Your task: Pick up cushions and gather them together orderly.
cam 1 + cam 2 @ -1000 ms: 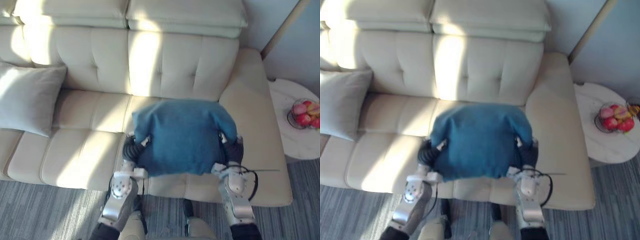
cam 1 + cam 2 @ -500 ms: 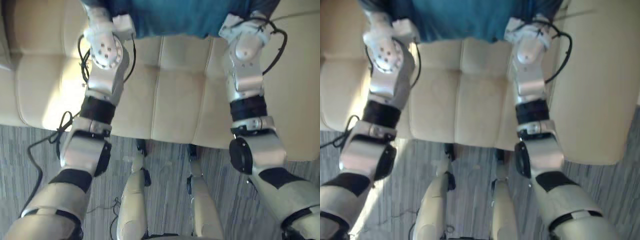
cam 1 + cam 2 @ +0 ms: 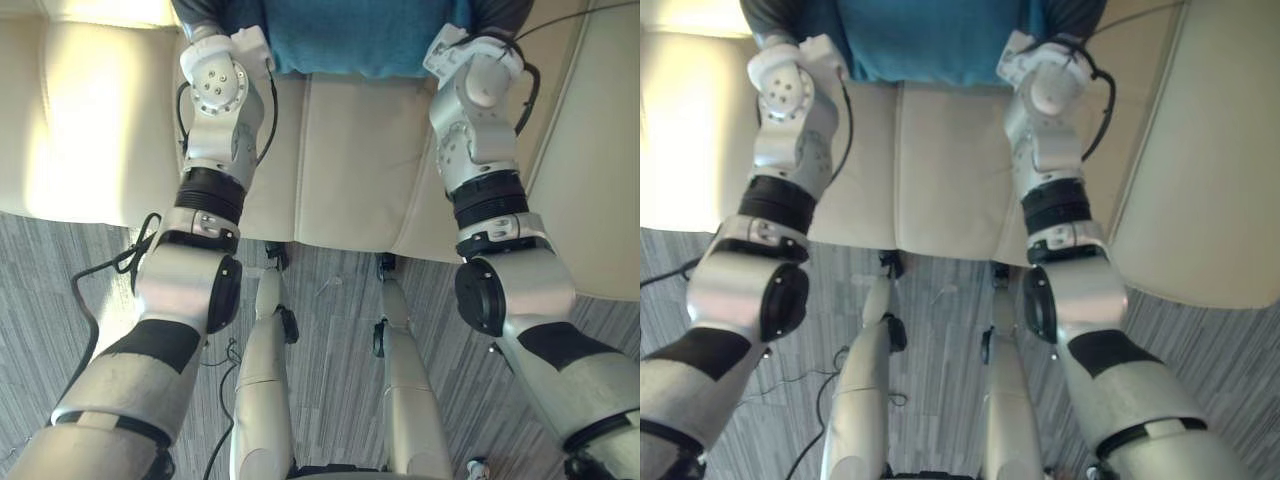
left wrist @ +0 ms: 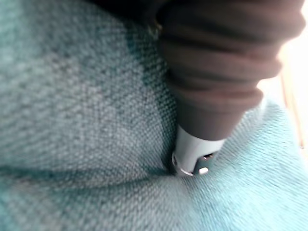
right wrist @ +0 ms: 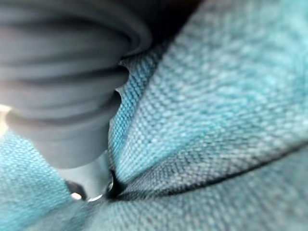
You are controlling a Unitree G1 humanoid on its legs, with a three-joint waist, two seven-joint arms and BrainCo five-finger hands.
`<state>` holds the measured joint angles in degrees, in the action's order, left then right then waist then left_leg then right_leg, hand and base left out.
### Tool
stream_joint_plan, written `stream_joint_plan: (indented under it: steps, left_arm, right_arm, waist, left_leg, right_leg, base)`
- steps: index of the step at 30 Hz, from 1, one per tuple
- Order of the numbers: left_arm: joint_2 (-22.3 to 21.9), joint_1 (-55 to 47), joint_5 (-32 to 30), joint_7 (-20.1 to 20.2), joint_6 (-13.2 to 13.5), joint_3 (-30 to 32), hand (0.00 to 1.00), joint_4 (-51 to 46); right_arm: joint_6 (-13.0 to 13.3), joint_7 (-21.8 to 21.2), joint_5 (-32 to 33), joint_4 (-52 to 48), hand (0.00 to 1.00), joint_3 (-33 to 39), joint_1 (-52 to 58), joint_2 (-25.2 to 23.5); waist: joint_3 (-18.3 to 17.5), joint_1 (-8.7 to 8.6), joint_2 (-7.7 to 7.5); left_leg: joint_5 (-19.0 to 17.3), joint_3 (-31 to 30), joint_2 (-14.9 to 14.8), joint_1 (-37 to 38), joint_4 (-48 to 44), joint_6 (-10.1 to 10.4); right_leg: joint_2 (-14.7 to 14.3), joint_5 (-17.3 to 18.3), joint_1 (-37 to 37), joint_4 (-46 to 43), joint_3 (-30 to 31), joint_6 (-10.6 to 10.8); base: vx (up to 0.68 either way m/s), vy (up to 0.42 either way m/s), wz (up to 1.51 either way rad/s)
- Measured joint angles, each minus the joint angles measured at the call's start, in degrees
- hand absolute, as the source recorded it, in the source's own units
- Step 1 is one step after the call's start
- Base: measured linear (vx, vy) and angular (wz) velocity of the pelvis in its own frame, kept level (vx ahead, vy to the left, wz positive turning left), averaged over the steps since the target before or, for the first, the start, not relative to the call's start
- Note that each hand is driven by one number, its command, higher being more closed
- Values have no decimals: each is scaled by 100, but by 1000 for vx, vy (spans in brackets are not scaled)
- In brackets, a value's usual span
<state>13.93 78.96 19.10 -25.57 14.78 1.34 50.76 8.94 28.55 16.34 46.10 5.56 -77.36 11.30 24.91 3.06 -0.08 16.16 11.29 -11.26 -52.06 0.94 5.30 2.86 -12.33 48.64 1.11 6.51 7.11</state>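
A cream leather sofa (image 3: 350, 150) with stitched seams is standing on a grey striped carpet floor (image 3: 40, 300), its front edge running across the head views. The seat is stretching from a sunlit panel on the robot's left to the sofa's broad padded armrest on the right. A teal woven-fabric cushion (image 3: 350, 35) is showing over the middle seat panels. It is possibly resting on the seat, though its underside is hidden, so contact cannot be confirmed.
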Motion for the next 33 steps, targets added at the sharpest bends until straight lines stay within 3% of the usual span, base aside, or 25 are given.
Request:
stream_joint_plan:
  steps: [10,13,18,21,24,28,30,33]
  left_arm:
    - [153,-911,146,412,27,266,0,-264]
    - [293,-1358,308,601,-2,376,0,-609]
    - [707,-2636,740,853,149,625,0,-1896]
    - [707,-3587,872,1017,365,626,0,-2672]
    - [270,-4817,874,1207,499,624,0,-3413]
    - [-742,-6438,835,1571,447,259,0,-3652]
    - [-930,-7088,731,1758,372,82,0,-3603]
    - [-1139,-7800,460,2066,186,-18,0,-2814]
  right_arm:
    - [14,-341,173,-98,0,-169,747,461]
    - [24,-397,241,-878,0,55,1412,630]
    - [413,-600,446,-2831,0,843,3001,1025]
    - [617,-757,395,-3762,0,1179,4053,1017]
    - [762,-935,257,-4567,0,1257,5284,724]
    - [801,-1307,-66,-4722,0,1178,6848,-310]
    - [797,-1513,-213,-4454,0,1082,7330,-684]
    - [682,-1767,-515,-3371,0,815,8140,-983]
  waist:
    - [0,-16,0]
    - [0,-18,0]
    - [-8,-26,-8]
    - [-30,-18,-29]
    - [-198,-5,-42]
    - [-514,-4,-50]
    - [-593,25,-101]
    - [-1153,17,-123]
  left_leg:
    - [102,-101,19,244,25,12]
    - [120,-133,54,477,108,-4]
    - [79,-270,105,992,138,32]
    - [-60,-386,131,1354,136,101]
    - [-124,-492,194,1616,110,93]
    - [-287,-728,285,2106,29,97]
    - [-425,-707,323,2517,-33,106]
    - [-773,-705,375,2994,-259,135]
  right_leg:
    - [14,312,-48,-595,-228,-62]
    - [39,532,-108,-936,-285,-68]
    - [92,916,-494,-1383,-445,-113]
    - [126,1201,-798,-1654,-564,-149]
    - [198,1475,-1033,-1896,-703,-186]
    - [312,1793,-1682,-2015,-999,-223]
    - [346,1934,-2097,-2068,-991,-221]
    - [411,2152,-2693,-2029,-1031,-213]
  base:
    - [-64,4,8]
    - [-64,-16,13]
    - [-31,-59,19]
    - [16,-96,30]
    - [49,-83,31]
    - [98,-90,39]
    - [114,-79,18]
    - [124,-48,8]
